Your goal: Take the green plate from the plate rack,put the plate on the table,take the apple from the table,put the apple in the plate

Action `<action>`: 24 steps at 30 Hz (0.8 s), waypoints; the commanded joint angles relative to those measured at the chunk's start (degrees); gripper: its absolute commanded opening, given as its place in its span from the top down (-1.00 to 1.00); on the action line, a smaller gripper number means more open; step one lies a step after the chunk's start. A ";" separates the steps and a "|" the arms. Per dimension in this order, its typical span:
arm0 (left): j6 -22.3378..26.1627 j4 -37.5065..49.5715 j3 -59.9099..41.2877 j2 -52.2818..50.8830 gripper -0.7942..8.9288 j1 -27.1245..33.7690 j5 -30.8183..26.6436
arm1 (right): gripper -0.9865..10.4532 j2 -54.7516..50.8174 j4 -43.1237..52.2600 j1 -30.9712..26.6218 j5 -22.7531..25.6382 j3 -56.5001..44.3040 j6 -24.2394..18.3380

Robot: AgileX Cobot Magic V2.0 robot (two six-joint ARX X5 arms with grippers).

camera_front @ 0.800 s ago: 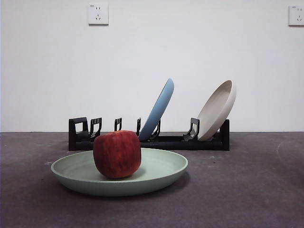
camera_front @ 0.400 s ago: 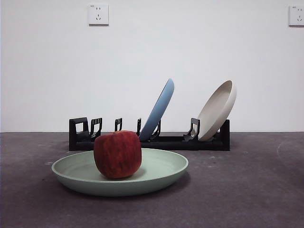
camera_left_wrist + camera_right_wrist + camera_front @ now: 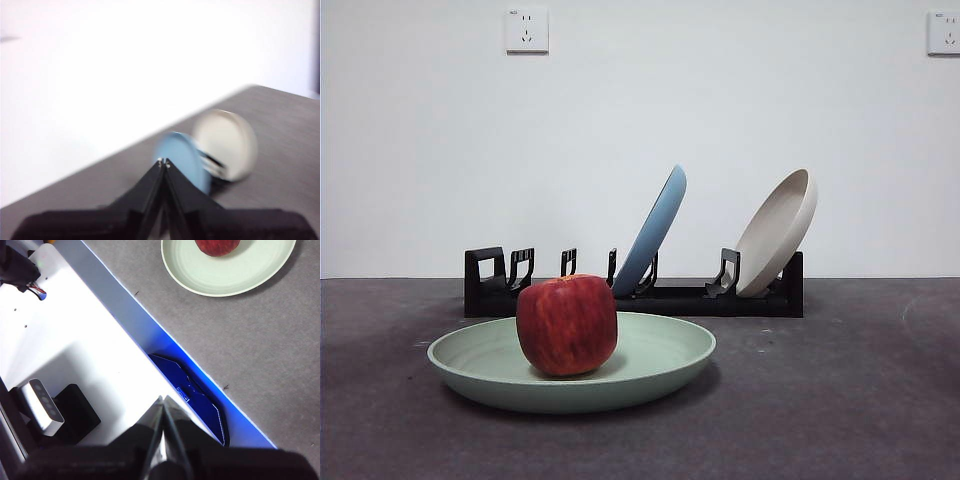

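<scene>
Well, the matte sage green plate (image 3: 650, 365), wide and shallow, lies flat on the scuffed grey tabletop (image 3: 840, 400) with one streaky red apple (image 3: 567, 325) sitting in it, left of centre. Behind stands the long black plate rack (image 3: 660, 297), its pronged slots holding two tilted plates: a light blue plate (image 3: 655, 230), then a cream-white plate (image 3: 778, 232) at the right end. The left gripper (image 3: 163, 162) is clenched on nothing, raised well away from the rack, its view blurred. The right gripper (image 3: 163, 400) is likewise clenched empty, off beside the tabletop
</scene>
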 commanded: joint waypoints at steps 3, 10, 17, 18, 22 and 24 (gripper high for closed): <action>1.03 9.07 -10.03 -7.39 0.84 13.03 1.70 | 0.83 -0.11 0.31 0.07 0.04 -0.39 0.44; 0.11 23.30 -31.34 -20.39 0.84 22.73 1.73 | 0.83 -0.33 0.31 0.07 0.02 -0.39 0.44; -4.07 27.02 -49.20 -31.52 0.84 27.08 1.66 | 0.83 -0.39 0.31 0.07 0.04 -0.39 0.44; -4.22 27.08 -51.63 -33.07 0.84 27.56 1.66 | 0.83 -0.37 0.28 0.07 0.04 -0.39 0.44; -5.46 27.15 -58.23 -36.94 0.84 28.37 1.64 | 0.83 -0.37 0.31 0.07 0.04 -0.39 0.31; -5.57 27.15 -61.02 -38.56 0.84 28.46 1.53 | 0.83 -0.37 0.31 0.07 0.04 -0.39 0.33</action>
